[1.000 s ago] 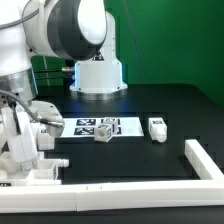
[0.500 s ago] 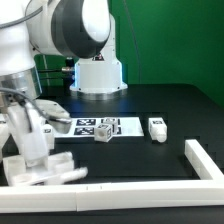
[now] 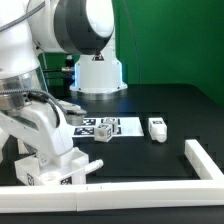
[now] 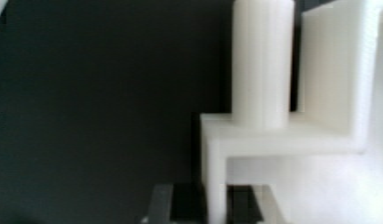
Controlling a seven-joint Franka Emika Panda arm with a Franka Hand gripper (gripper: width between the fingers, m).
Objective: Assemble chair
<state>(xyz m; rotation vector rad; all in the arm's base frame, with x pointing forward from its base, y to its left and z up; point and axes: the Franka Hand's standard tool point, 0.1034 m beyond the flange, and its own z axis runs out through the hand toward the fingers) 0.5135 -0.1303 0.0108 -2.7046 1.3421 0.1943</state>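
Observation:
My gripper [image 3: 47,152] is at the exterior view's lower left, shut on a white chair assembly [image 3: 60,170] that it holds just above the table near the front wall. In the wrist view the assembly [image 4: 286,150] shows as a flat white piece with a round post [image 4: 259,60] rising from it. A thin white edge runs between my dark fingers [image 4: 170,205]; my gripper [image 4: 214,206] closes on it. Two small white loose parts lie on the table: one [image 3: 103,133] on the marker board and one [image 3: 158,128] to its right in the exterior view.
The marker board [image 3: 88,126] lies flat mid-table. A low white wall [image 3: 150,196] runs along the front edge and turns up the exterior view's right side [image 3: 205,160]. The arm's white base [image 3: 97,75] stands at the back.
My gripper has moved toward the exterior view's right and closed on the chair assembly, and the assembly has turned and shifted along the front wall. The loose parts have not moved.

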